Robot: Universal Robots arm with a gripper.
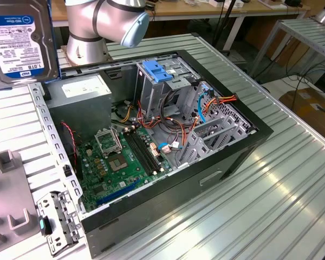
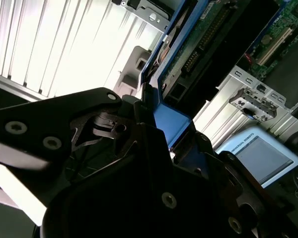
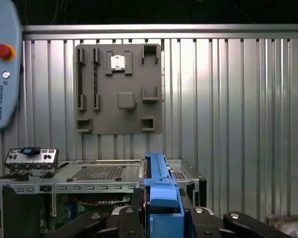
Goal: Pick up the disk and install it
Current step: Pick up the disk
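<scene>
the jaws are closed tight on the blue carrier frame of the disk (image 3: 161,186), gripping it from both sides in both wrist views. the disk is held edge-up in the first wrist view. in the second wrist view its green circuit-board side (image 2: 201,42) shows. in the exterior view the disk (image 1: 21,43) hangs clear of the bench (image 1: 292,189) at the exterior view's left, label side to the camera, well apart from the drive cage (image 1: 157,81) in the open computer case (image 1: 222,168). the motherboard (image 1: 119,162) lies bare on the case floor. a grey fixture plate (image 3: 119,89) lies on the bench beside the case, with a teach pendant (image 3: 2,64) near it.
</scene>
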